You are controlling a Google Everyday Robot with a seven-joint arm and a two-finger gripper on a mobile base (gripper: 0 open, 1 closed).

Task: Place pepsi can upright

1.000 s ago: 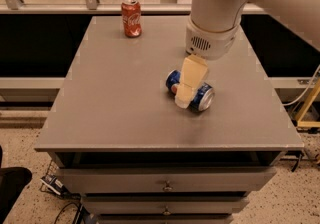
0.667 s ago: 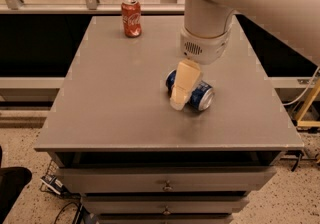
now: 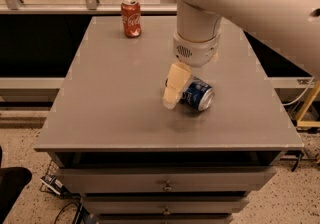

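1. Near the middle of the surface (image 3: pixel 110 93), a little toward its right half, the pepsi can (image 3: pixel 199 95) lies on its side. One silver end faces the front right and the blue wall faces up.
2. As a thin aluminium cylinder it is probably light. If empty, it would dent under a hard squeeze and skid or roll at a small nudge. Whether it is full cannot be told.
3. The painted wall is smooth and likely slippery, so a hold across the mid-body, square to the can's long axis, looks safest. The rims at either end are stiffer but give less to bear on.
4. To stand it up, the can has to be turned onto one silver end and set down flat. A tilted release would likely let it topple and roll again.
5. The pincer (image 3: pixel 176 90) is right at the can's left portion, and its cream-coloured tip overlaps the can on the side facing the camera. It is open and has not closed on the can.
6. The white arm (image 3: pixel 200 38) comes down onto it from the upper right.
7. A red cola can (image 3: pixel 131 17) stands upright at the far edge, well apart.
8. Drawers (image 3: pixel 165 185) sit below the surface.
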